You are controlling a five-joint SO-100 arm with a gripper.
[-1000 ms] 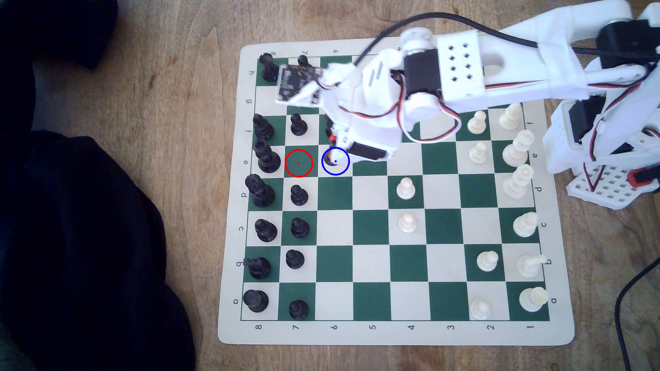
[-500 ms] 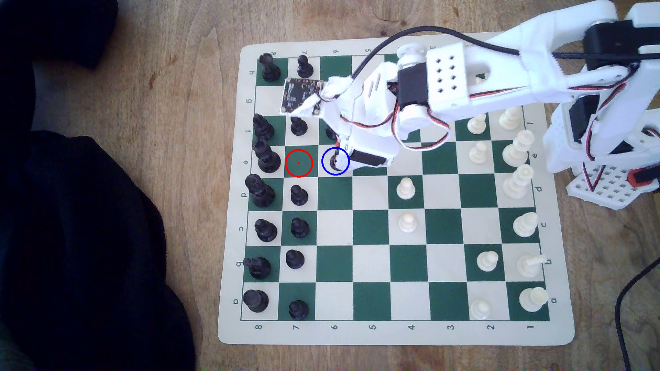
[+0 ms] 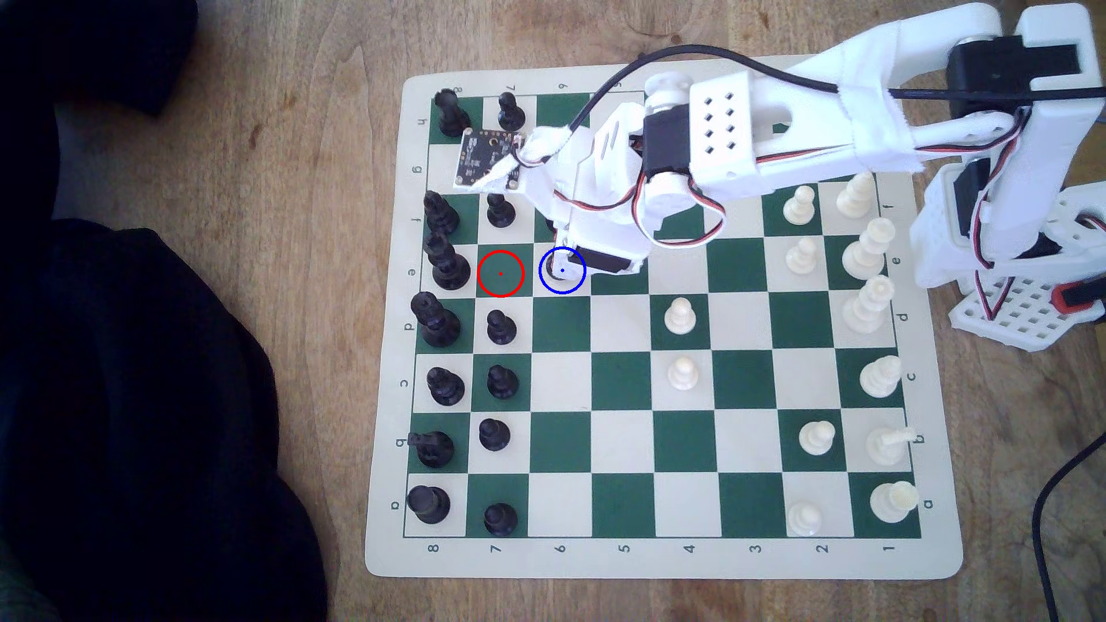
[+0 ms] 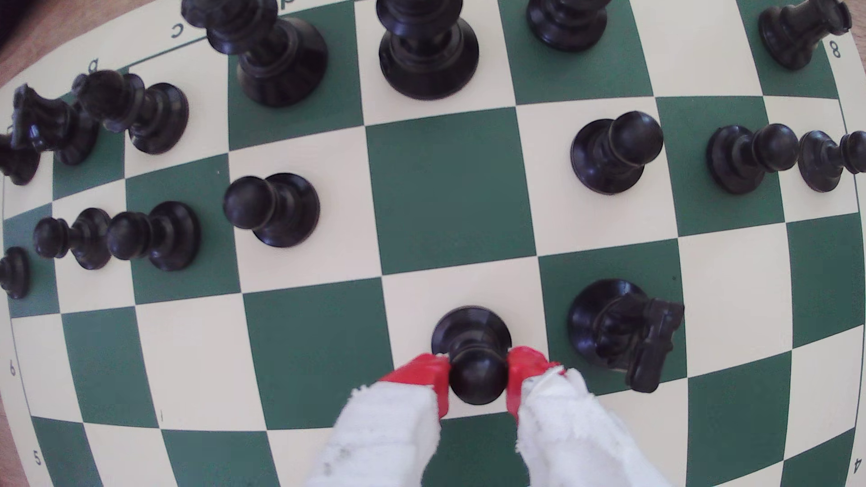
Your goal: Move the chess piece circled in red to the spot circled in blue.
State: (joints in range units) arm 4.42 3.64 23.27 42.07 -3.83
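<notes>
In the wrist view the end effector (image 4: pixel 478 381), two white cloth-wrapped fingers with red tips (image 4: pixel 424 377), is closed narrowly on the round head of the small black wooden pawn (image 4: pixel 471 349). The pawn stands upright, its long axis vertical, its flared base resting on a cream square directly under the grip; the next move, I judge, is only to let go and rise straight up.

At about 3 o'clock from the pawn, on the next green square, stands the black horse-headed knight (image 4: pixel 618 328), close enough for an opening finger to brush.

In the exterior view the blue-ringed cream square (image 3: pixel 562 270) is mostly covered by the end effector (image 3: pixel 562 266), so whether the base sits centred cannot be told. At 9 o'clock, the red-ringed green square (image 3: pixel 501 273) lies bare.
</notes>
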